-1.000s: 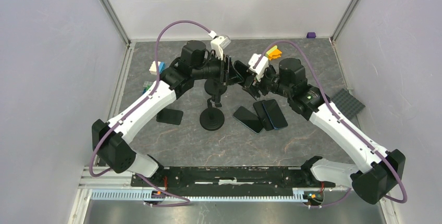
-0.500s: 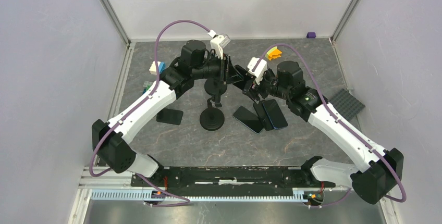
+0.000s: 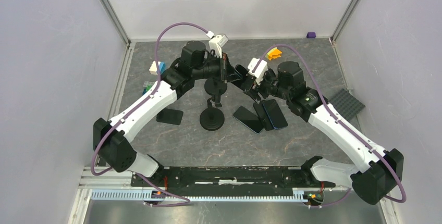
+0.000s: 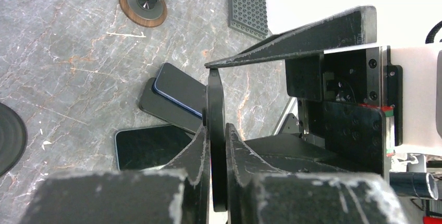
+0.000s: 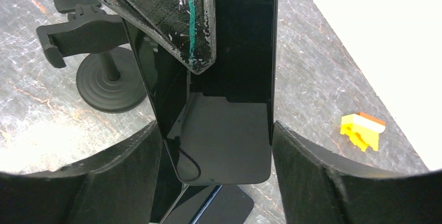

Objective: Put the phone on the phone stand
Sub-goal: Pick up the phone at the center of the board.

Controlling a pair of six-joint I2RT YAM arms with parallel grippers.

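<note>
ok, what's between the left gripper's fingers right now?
A black phone, edge-on, pinched by the left gripper, clear in the left wrist view. The right wrist view shows that phone also spanning the right gripper's jaws.

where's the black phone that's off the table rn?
Top view, centre-back: glossy black phone held airborne by left hand and right hand, just right of the black phone stand.

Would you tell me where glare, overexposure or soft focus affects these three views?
Top external: evenly lit and sharp, only soft shadows. Left wrist: the upper right is blown out white, and the near fingers look soft. Right wrist: the upper right washes out, and the phone screen mirrors its surroundings.
</note>
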